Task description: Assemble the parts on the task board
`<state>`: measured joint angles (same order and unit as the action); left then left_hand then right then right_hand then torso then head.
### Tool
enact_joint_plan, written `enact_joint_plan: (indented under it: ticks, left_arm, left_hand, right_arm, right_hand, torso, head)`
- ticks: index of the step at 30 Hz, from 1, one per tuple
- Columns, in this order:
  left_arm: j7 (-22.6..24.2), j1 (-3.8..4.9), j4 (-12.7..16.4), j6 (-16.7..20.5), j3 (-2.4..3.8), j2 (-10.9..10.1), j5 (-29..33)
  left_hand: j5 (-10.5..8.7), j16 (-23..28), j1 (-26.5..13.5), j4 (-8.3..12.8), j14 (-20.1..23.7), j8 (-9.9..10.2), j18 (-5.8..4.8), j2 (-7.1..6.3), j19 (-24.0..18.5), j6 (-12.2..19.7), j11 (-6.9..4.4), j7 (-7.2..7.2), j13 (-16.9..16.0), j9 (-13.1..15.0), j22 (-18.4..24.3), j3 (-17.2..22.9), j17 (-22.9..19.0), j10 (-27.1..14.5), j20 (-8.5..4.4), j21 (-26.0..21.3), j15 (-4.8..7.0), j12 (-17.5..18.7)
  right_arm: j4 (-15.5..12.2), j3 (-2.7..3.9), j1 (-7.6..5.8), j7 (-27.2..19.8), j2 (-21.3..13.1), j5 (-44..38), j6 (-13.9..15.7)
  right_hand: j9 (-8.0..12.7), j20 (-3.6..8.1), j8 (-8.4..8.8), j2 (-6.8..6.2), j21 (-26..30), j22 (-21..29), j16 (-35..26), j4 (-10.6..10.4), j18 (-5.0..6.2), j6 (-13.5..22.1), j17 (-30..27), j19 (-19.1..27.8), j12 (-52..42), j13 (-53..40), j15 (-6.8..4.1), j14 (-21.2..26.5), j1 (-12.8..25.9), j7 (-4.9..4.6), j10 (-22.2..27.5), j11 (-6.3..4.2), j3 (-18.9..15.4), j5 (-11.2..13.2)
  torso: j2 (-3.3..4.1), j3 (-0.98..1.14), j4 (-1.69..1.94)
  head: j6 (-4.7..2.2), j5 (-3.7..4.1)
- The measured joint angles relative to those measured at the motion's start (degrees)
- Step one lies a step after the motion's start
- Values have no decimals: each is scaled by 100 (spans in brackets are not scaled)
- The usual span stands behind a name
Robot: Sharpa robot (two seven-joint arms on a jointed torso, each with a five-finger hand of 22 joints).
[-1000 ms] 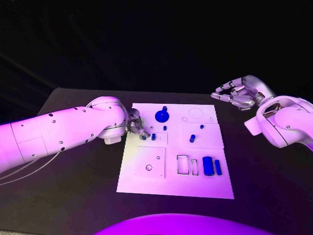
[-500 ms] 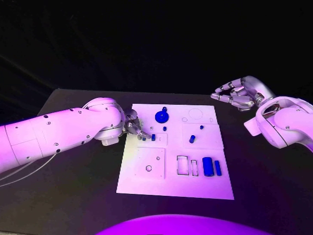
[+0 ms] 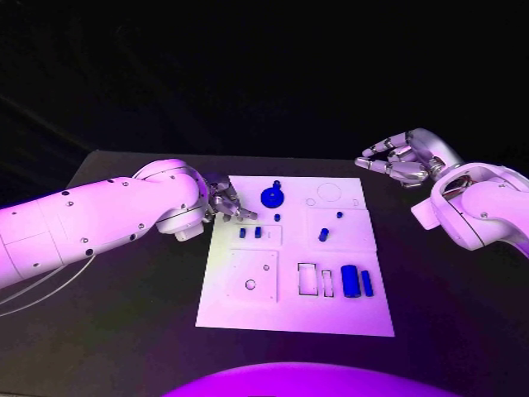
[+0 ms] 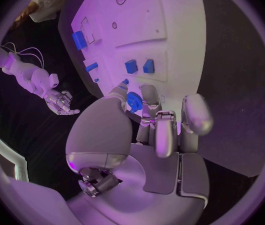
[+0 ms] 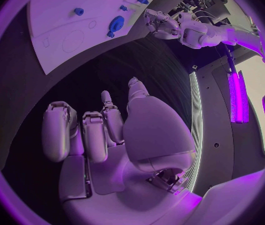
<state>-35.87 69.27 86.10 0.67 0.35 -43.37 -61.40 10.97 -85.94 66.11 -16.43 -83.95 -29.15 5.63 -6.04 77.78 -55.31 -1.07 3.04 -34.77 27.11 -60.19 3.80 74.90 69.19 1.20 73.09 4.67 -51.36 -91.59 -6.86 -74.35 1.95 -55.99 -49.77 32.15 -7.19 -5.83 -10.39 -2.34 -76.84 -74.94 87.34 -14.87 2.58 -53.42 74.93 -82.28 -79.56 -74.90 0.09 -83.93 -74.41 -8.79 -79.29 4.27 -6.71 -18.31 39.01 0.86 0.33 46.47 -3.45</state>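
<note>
Parts for the job are spread over the task board (image 3: 298, 310), the white plate in the middle of the black counter (image 3: 134, 331). My left hand (image 3: 229, 205) now hangs at the board's left edge toward the far corner, beside the round blue part (image 3: 272, 196), and I think its fingers are loosely curled with nothing pinched, though the head view is too small to be sure; the left wrist view shows my fingers (image 4: 160, 130) bent above the board with the round part just past their tips. Half a second ago this hand sat lower along that edge, right over the two small blue parts (image 3: 250, 232) in the raised square; a second ago it covered them closely. Now both small parts stand clear of my fingers, side by side, which I take to mean that I have let go there and am moving on to the round part. My right hand (image 3: 398, 163) hovers off the board's far right corner, above the counter, fingers curled in on nothing, just as it was in both earlier pictures. A further small blue part (image 3: 324, 234) stands near the board's middle, and two long blue parts (image 3: 358, 281) lie toward the near right; none of these have shifted. Most of the assembly seems yet to do.
</note>
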Motion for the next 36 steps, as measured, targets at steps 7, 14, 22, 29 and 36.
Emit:
enact_joint_plan:
  ticks: [7,14,22,29,36]
  left_arm:
    - [834,3,6,713,-37,69,143]
    - [1866,-58,-90,1274,-160,322,-552]
    - [2512,-207,-341,1577,-215,586,-1709]
    - [2697,-276,-531,1580,-227,781,-2377]
    - [2733,-290,-672,1415,-229,919,-2689]
  left_hand:
    - [34,1433,1248,209,526,318,317,18,-917,719,365,419,637,-288,1755,306,-1265,-1096,226,-1296,-324,865]
    - [34,3045,2015,398,1537,657,465,-304,-1513,898,549,534,1421,-760,2699,495,-3213,-1621,433,-2186,-520,1746]
    - [33,3136,2162,398,1503,941,466,-451,-1481,759,601,482,1977,-1167,2737,495,-3504,-1713,465,-2237,-554,2212]
    - [33,2722,2203,398,1150,1226,465,-412,-1198,396,621,412,2406,-1488,2260,495,-3351,-1622,471,-1859,-529,2568]
    - [33,2289,2231,392,908,1390,465,-384,-1018,82,621,401,2678,-1672,1771,489,-3044,-1465,474,-1451,-533,2837]
  right_arm:
    - [7,0,8,-5,1,0,0]
    - [9,0,17,-9,-2,7,0]
    - [4,0,20,-14,-1,14,1]
    - [-1,0,22,-16,-1,19,1]
    - [-10,0,22,-18,-1,22,1]
  right_hand:
    - [0,0,0,0,0,1,0,-16,0,0,-1,0,0,0,0,0,-1,0,0,0,-16,0]
    - [5,0,0,-1,0,1,0,-16,0,0,-1,0,0,0,0,0,-1,0,0,0,-16,0]
    - [5,0,0,-1,0,2,0,-16,0,0,-1,0,0,0,0,0,-2,0,0,0,-16,0]
    - [5,0,0,-2,0,2,0,0,0,0,-2,0,0,0,0,0,-2,0,0,0,-32,0]
    - [4,0,0,-2,0,3,0,0,0,0,-2,0,0,0,0,0,-2,0,0,0,-31,0]
  torso:
    - [1,0,4]
    - [6,-3,3]
    - [8,-4,1]
    - [10,-2,-7]
    - [10,1,-9]
  head:
    - [-26,36]
    - [-55,71]
    - [-76,91]
    - [-71,105]
    - [-54,123]
